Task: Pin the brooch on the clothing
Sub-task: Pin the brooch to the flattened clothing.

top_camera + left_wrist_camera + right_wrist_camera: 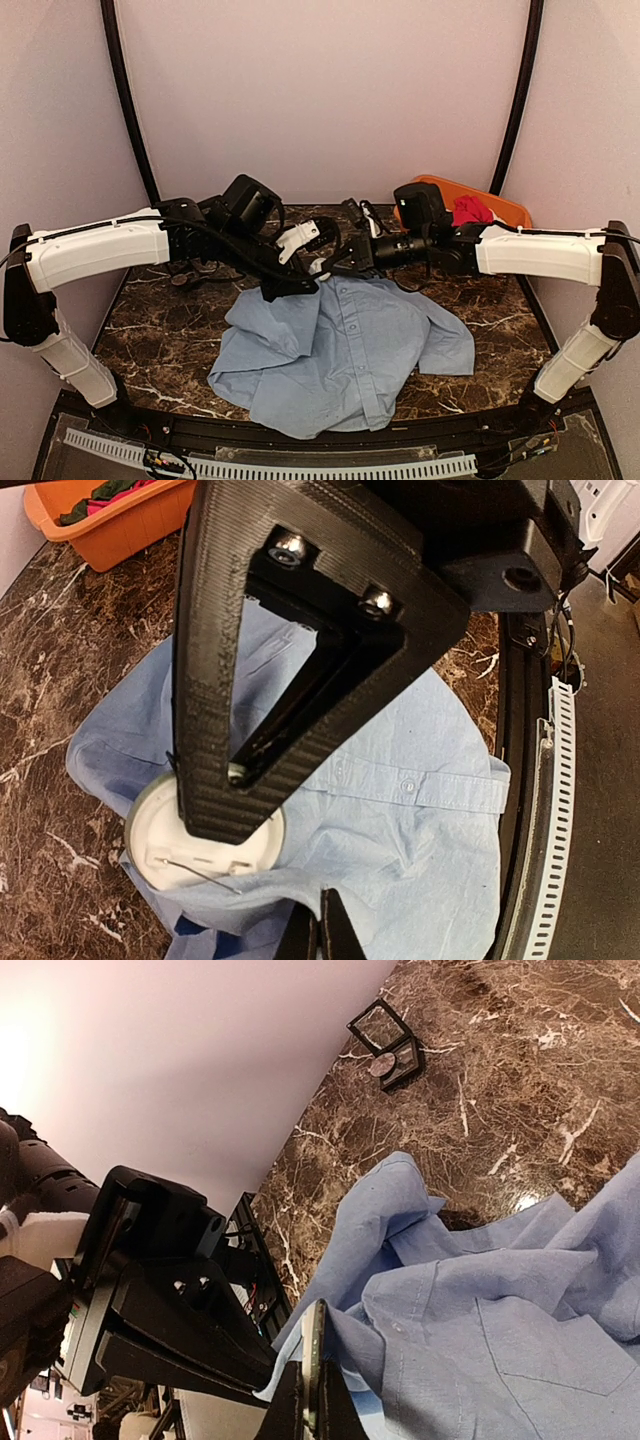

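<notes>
**Fig.** One light blue shirt (340,350) lies crumpled on the bench (500,300). One brooch (155,835), showing a pale round back and a wire pin, is held at the shirt's edge by the right fingers. The left fingers are pressed together on shirt cloth. One open black case (385,1035) is indistinct.

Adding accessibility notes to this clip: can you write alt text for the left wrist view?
The right gripper, a black triangular shape, fills the foreground, its tip at a white round disc on a light blue shirt spread over a brown marble table. An orange bin sits at top left.
</notes>
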